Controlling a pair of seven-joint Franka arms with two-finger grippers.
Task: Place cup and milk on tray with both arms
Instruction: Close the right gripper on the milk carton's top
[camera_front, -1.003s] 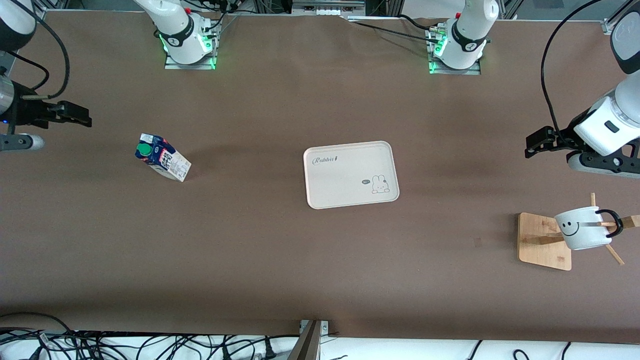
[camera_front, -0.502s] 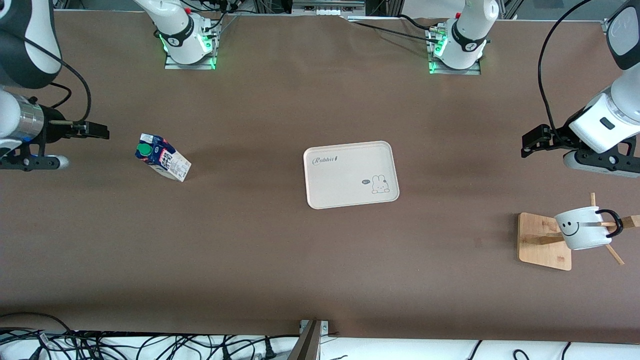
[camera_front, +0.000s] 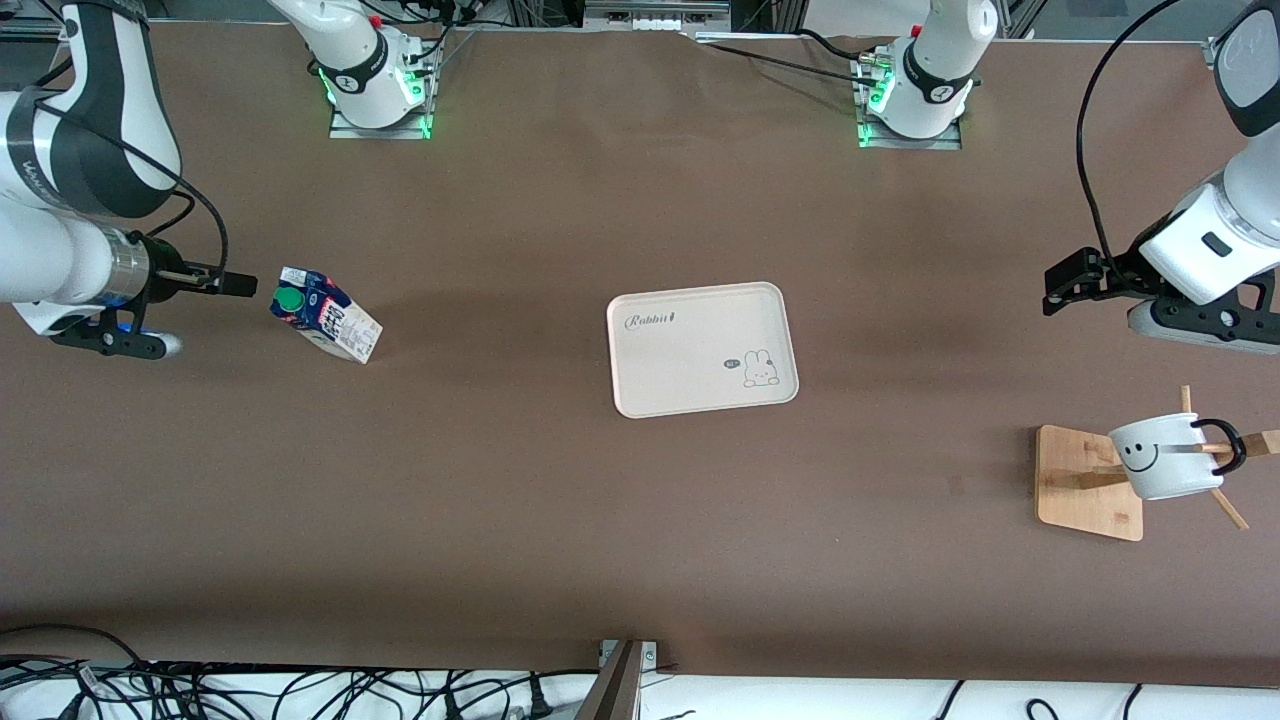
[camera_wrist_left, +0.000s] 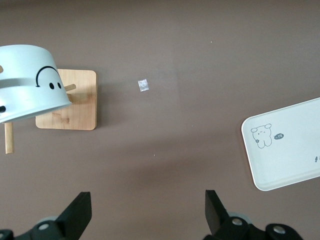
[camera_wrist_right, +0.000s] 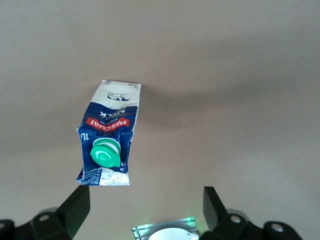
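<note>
In the front view the milk (camera_front: 325, 320) stands toward the right arm's end of the table, the tray (camera_front: 700, 348) at the middle, and the cup (camera_front: 1165, 458) hangs on a wooden stand (camera_front: 1085, 485). In the left wrist view the left gripper (camera_wrist_left: 147, 215) is spread wide with nothing in it, over bare table near the cup (camera_wrist_left: 27, 82). In the right wrist view the right gripper (camera_wrist_right: 145, 210) is also wide apart, just beside the milk (camera_wrist_right: 110, 135).

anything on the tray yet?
Nothing: the tray shows only its printed "Rabbit" lettering and bunny. The milk stands on the table toward the right arm's end; the cup hangs on the wooden stand. What lies under the tray is hidden.
</note>
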